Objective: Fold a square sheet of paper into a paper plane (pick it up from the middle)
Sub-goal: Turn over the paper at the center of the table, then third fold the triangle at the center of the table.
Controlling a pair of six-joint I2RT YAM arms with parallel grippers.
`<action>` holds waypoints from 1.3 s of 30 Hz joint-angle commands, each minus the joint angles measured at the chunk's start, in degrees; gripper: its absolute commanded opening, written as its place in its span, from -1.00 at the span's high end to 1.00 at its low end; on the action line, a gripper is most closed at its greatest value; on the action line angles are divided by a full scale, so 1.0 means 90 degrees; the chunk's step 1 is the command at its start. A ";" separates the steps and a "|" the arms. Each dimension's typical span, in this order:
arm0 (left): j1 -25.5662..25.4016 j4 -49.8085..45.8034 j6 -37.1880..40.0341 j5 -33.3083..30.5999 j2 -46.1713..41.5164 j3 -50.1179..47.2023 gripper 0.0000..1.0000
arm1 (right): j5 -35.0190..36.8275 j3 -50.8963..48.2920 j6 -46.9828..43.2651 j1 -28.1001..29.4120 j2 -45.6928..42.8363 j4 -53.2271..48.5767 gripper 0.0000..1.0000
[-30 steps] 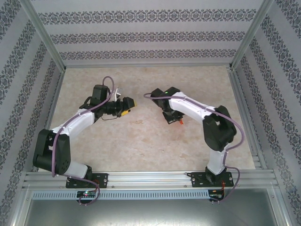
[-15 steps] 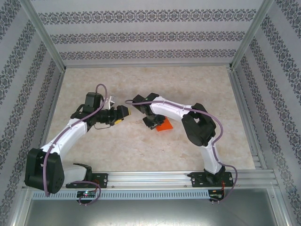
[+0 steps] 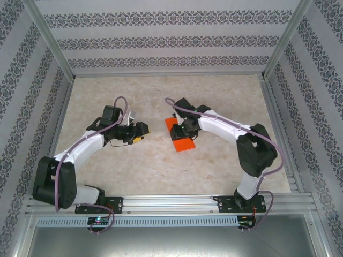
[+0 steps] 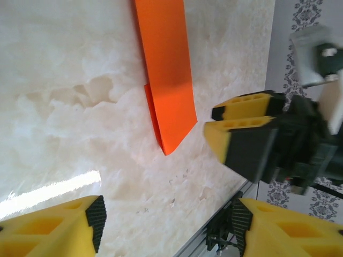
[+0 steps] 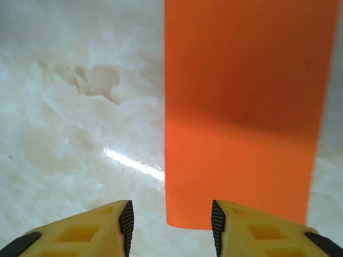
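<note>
paper (image 3: 183, 143) | orange-red, folded narrow strip | lying flat, centre

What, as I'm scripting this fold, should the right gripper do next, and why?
Probably lower the right gripper to pinch the paper by its long edge: it lies flat, folded, unheld, that edge between the open jaws; the left gripper is open, apart.

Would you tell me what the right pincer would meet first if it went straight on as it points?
Probably the orange paper: its near edge lies on the table just ahead of the right pincer, though depth is unclear.
</note>
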 commanded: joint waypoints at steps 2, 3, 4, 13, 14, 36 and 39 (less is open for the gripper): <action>-0.0524 0.0417 0.0136 -0.0187 0.0763 0.0773 -0.14 | -0.0568 -0.0766 0.0104 -0.0531 -0.0513 0.0596 0.09; -0.0675 0.0378 0.0190 -0.0268 0.0973 0.0986 -0.11 | -0.0637 -0.0941 0.0110 -0.0652 -0.0640 0.0696 0.08; -0.0799 0.0324 0.0259 -0.0325 0.1162 0.1167 -0.05 | -0.0672 -0.1075 0.0113 -0.0746 -0.0770 0.0767 0.07; -0.1670 -0.0102 0.0724 -0.0606 0.3114 0.2884 0.33 | -0.1159 -0.2185 0.0230 -0.1508 -0.1454 0.1369 0.03; -0.1731 -0.0175 0.0787 -0.0641 0.3298 0.3014 0.35 | -0.1211 -0.2304 0.0238 -0.1573 -0.1498 0.1442 0.03; -0.2030 -0.1015 0.1574 -0.1618 0.4719 0.3607 0.82 | -0.2064 -0.2889 0.0525 -0.1980 -0.1184 0.2230 0.02; -0.2021 -0.0960 0.1588 -0.1582 0.4786 0.3568 0.83 | -0.2189 -0.2821 0.0550 -0.1951 -0.1012 0.2291 0.03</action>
